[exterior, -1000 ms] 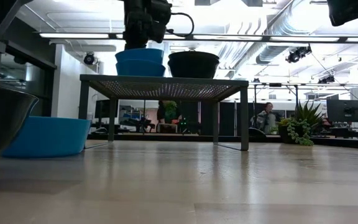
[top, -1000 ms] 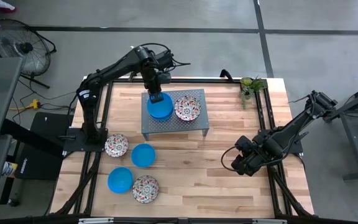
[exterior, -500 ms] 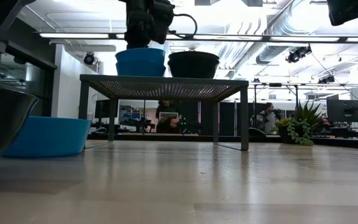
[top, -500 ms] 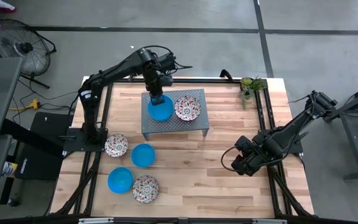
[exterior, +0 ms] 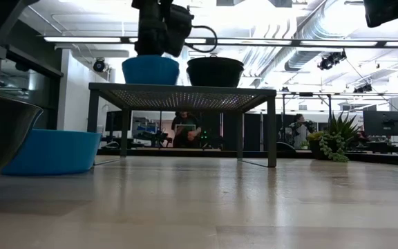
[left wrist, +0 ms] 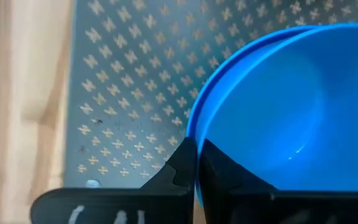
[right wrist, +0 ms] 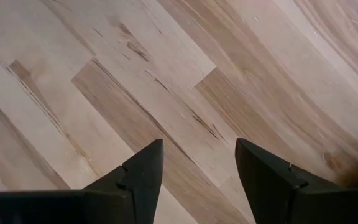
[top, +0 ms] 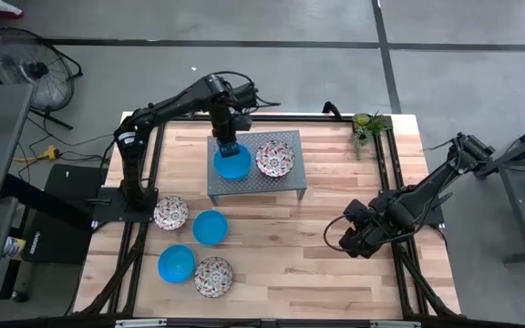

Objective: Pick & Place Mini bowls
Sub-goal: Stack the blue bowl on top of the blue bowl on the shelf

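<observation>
From where I stand, the left pincer [top: 229, 146] is clamped tight on the rim of a plain blue mini bowl [top: 232, 162], one finger inside the wall and one outside, which is the sensible way to carry a thin-walled dish like that. The bowl sits over the left half of the grey perforated stand [top: 290, 179] on the bench [top: 317, 264]; the left wrist view shows a second blue rim just outside the held one, so it looks nested in another blue bowl, likely to save room up there. A floral speckled bowl [top: 274, 158] rests on the stand just beside it. Down on the bench, near the left arm's base, four more wait: a floral bowl [top: 170, 213], a blue one [top: 210, 227], another blue [top: 177, 263] and another floral [top: 213, 276]. The right pincer [top: 346, 240] hangs part open and empty low over bare wood at the right side, well apart from everything. Compared with a second ago, the blue pair has changed in the level view: then two bands showed, one bowl riding higher than the other, and now they read as a single shape, so the held bowl has sunk fully in. The arm has also lowered slightly over the stand. My guess is release comes next.
</observation>
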